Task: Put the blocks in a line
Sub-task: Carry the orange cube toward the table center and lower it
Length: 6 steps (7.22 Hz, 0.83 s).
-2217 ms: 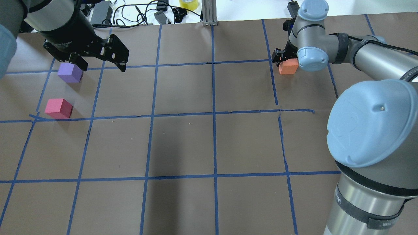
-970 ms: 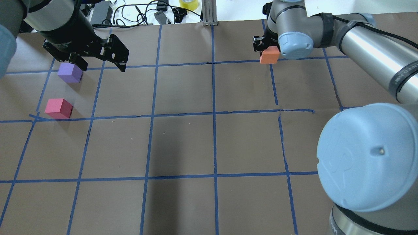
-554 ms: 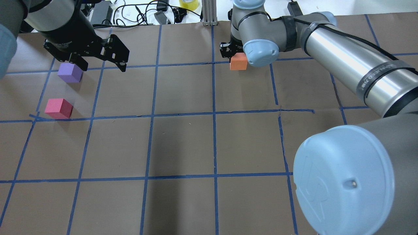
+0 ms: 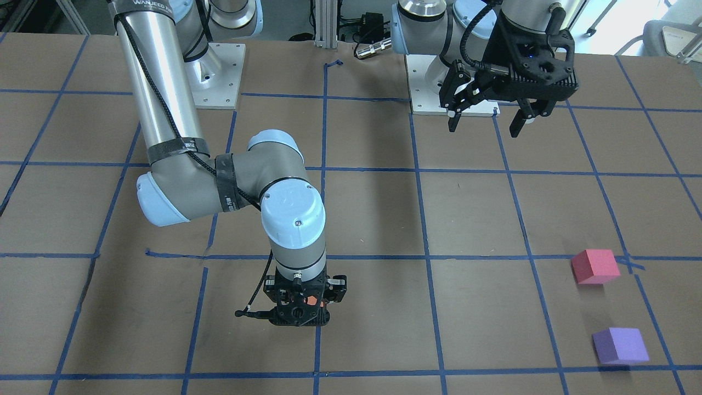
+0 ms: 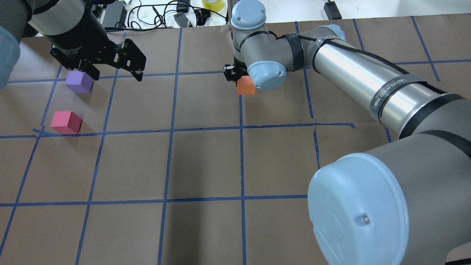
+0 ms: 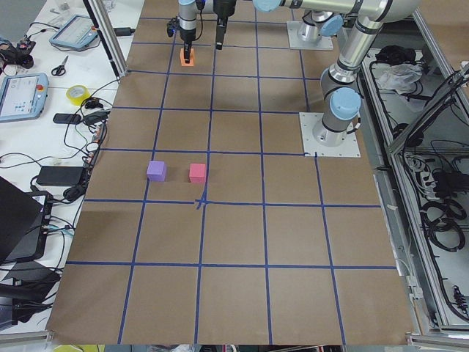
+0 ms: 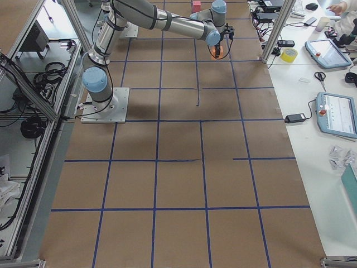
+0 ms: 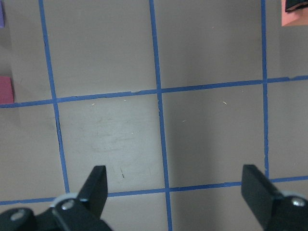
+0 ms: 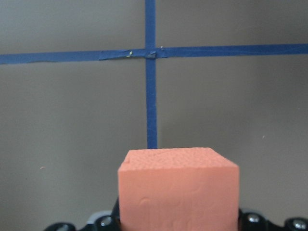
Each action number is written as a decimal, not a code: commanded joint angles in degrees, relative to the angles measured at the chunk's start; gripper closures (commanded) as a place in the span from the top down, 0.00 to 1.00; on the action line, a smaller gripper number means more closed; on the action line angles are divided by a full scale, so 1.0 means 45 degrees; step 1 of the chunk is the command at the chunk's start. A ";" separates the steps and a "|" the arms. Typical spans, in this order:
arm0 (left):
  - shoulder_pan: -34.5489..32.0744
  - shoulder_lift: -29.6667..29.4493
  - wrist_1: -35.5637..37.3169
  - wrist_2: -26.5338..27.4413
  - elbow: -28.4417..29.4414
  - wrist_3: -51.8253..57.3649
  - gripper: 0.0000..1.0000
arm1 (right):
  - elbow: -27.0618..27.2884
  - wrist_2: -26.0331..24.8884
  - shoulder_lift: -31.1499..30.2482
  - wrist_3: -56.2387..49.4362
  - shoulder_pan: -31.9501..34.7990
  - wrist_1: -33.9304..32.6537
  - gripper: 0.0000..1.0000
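Observation:
The orange block point(image 5: 245, 87) is held in my shut right gripper point(image 5: 241, 81), a little above the table over the middle blue tape line, far side. It fills the lower half of the right wrist view point(image 9: 178, 190). The purple block point(image 5: 78, 81) and the pinkish-red block point(image 5: 66, 122) sit on the table at the far left, a short gap apart. My left gripper point(image 5: 114, 73) hangs open and empty above the table just right of the purple block. Its two fingers point(image 8: 96, 185) show wide apart in the left wrist view.
The brown table bears a grid of blue tape point(image 5: 241, 147). Cables, power bricks and a tape roll point(image 5: 212, 3) lie past the far edge, beside an aluminium post point(image 5: 235, 14). The right arm's elbow point(image 5: 358, 217) looms over the near right.
My right gripper has carried the orange block leftward along the table's far side, from the right part to the middle line. The left arm and the other two blocks have not moved.

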 commanded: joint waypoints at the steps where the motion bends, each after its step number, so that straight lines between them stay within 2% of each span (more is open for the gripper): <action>1: 0.0041 -0.0010 0.0000 0.0086 0.0013 0.0000 1.00 | -0.0001 0.0062 0.0386 0.0819 0.0664 -0.0101 0.00; 3: 0.0061 -0.0010 0.0019 0.0029 0.0032 0.0000 1.00 | 0.0115 0.0062 0.0562 0.1020 0.0902 -0.0101 0.00; 4: 0.0042 0.0009 0.0020 0.0086 0.0110 0.0000 1.00 | 0.0116 0.0062 0.0737 0.1387 0.0960 -0.0140 0.04; 5: 0.0041 0.0009 0.0020 0.0087 0.0033 0.0019 1.00 | 0.0116 0.0062 0.0758 0.1352 0.0961 -0.0199 0.41; 6: 0.0041 0.0009 0.0020 0.0106 0.0032 0.0039 1.00 | 0.0116 0.0062 0.0759 0.1410 0.0961 -0.0373 0.60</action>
